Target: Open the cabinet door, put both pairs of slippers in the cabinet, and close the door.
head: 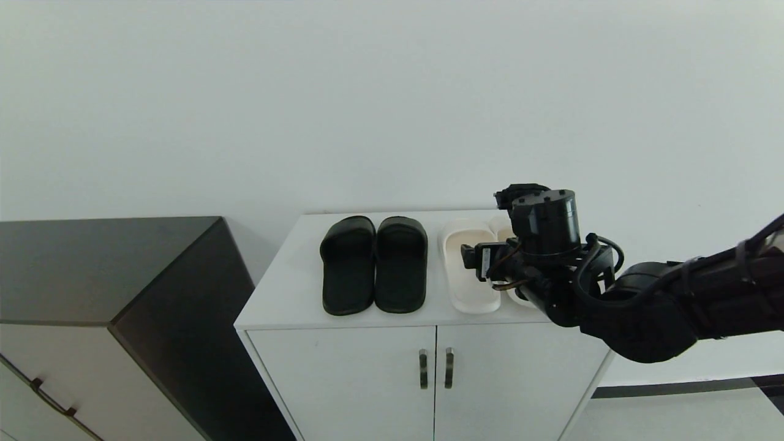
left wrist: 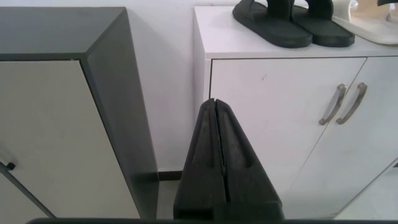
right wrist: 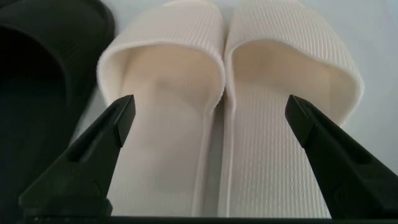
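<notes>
The right gripper point(right wrist: 210, 106) hangs just above the white slippers point(head: 470, 277) with its jaws spread wide, holding nothing, one finger toward the outer side of each slipper. What worries me is that squeeze. If the jaws close across the pair, the soft ribbed straps may buckle, and one slipper could slide out and drop as the pair lifts. The pair lies toward the right end of the top point(head: 278, 294) of the white cabinet point(head: 343, 392), so a clumsy nudge could push the far slipper over that edge. The black slippers point(head: 373, 266) lie just beside the white ones, so a finger coming down on that side might catch the nearer black one and skew it. The other snag, as I judge it, is order. Both doors point(head: 508, 386) are shut, with their handles point(head: 436, 367) side by side at the middle seam. A lifted pair would therefore have nowhere to go until a door is swung open. The left gripper point(left wrist: 215, 109) sits low by the cabinet's left corner, next to the dark cabinet point(head: 92, 269), with its fingers pressed together on nothing. As for contents, the white cabinet holds neither pair. Both pairs rest on its top, and I cannot see inside it.
</notes>
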